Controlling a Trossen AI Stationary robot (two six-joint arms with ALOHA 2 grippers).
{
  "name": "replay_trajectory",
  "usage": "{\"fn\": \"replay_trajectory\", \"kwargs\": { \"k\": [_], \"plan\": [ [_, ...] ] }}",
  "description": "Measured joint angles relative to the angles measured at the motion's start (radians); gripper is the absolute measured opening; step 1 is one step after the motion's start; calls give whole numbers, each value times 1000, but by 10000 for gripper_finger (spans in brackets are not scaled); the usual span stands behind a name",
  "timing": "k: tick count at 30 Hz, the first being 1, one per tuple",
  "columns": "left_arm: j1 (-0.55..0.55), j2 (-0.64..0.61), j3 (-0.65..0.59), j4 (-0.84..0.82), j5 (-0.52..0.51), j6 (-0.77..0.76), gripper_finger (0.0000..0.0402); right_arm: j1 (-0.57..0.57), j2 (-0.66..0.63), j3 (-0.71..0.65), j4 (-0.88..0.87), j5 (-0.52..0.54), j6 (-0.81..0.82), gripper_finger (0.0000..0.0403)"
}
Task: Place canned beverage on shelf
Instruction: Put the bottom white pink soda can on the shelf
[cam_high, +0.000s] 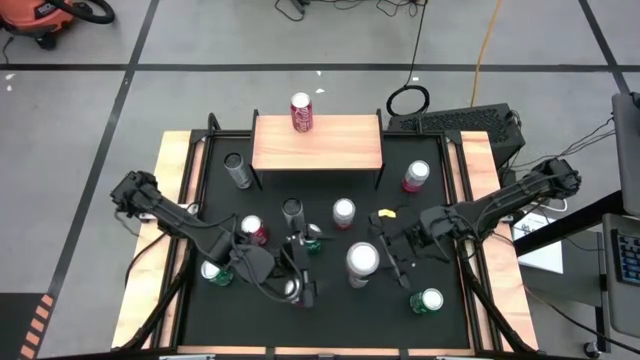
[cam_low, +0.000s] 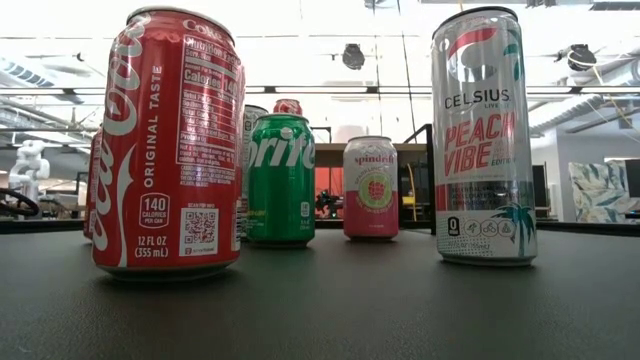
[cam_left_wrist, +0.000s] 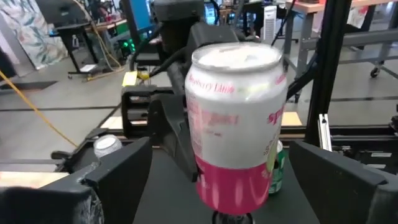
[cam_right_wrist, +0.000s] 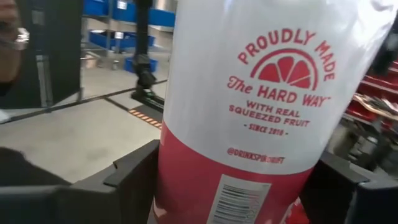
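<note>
Above the middle of the black mat (cam_high: 420, 215), a pink-and-white can (cam_high: 362, 263) is held upright between both arms. The left end effector (cam_high: 303, 285) has its fingers spread apart beside it; the right end effector (cam_high: 397, 262) is clamped on it. The shelf (cam_high: 318, 143) holds one red can (cam_high: 301, 112).

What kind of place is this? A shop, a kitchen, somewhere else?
Most likely a robotics lab or workshop. Two dark robot arms work over a black mat strewn with drink cans, a small wooden shelf holds one red can, and cables trail across a taped concrete floor.
</note>
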Motion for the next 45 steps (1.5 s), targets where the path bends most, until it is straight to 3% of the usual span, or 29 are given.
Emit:
{"fn": "replay_trajectory", "kwargs": {
  "k": [8,23,36,45],
  "plan": [
    [4,102,0,186,12,74,375,-9,0,1,4,-11,-13,290],
    [32,190,-1,323,12,86,372,-30,0,1,-9,-20,-19,290],
    [33,191,-1,304,-9,98,277,-31,0,0,-12,-13,4,291],
    [34,193,-1,297,-42,153,279,-32,-4,0,-59,93,102,349]
  ]
}}
